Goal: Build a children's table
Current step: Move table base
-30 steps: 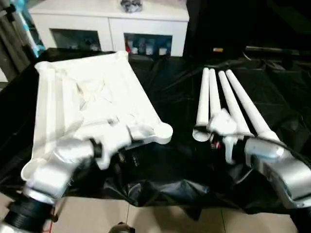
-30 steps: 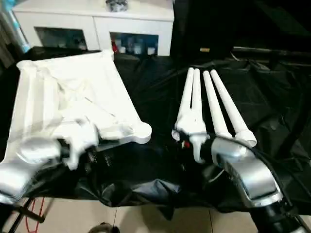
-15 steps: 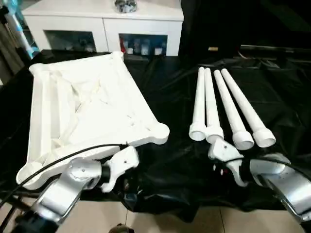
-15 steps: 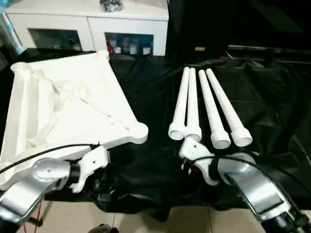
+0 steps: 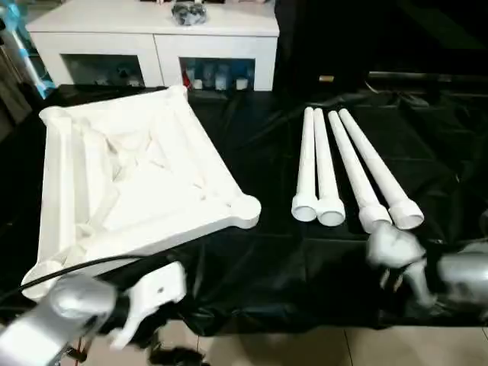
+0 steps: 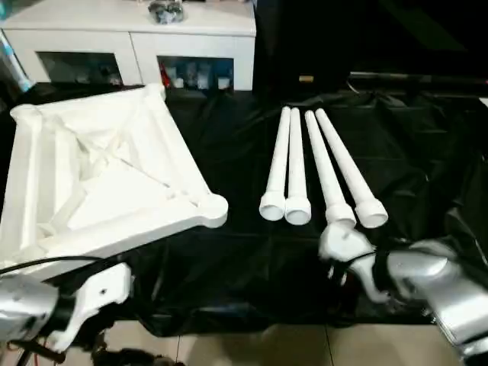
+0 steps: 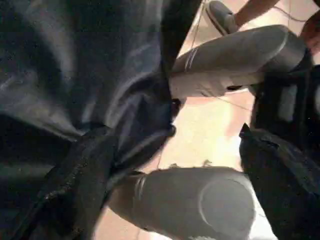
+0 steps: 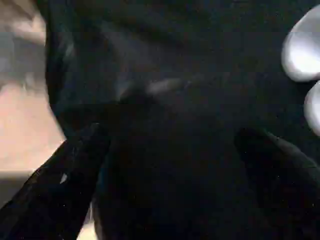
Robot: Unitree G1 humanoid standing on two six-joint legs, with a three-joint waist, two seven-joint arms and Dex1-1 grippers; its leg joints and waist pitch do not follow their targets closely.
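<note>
The table top (image 5: pixel 130 183) lies ribbed side up on my black-draped counter (image 5: pixel 274 252), sockets exposed for the four legs (image 5: pixel 343 171) ranked beside it. My right gripper (image 8: pixel 170 165) hovers with jaws spread, empty; my left gripper's (image 5: pixel 141 316) jaws are open too.

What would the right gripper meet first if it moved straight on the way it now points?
Probably the black table cover, which lies just beyond the open right gripper. The ends of the white legs lie off to one side of that line; depth is unclear.
</note>
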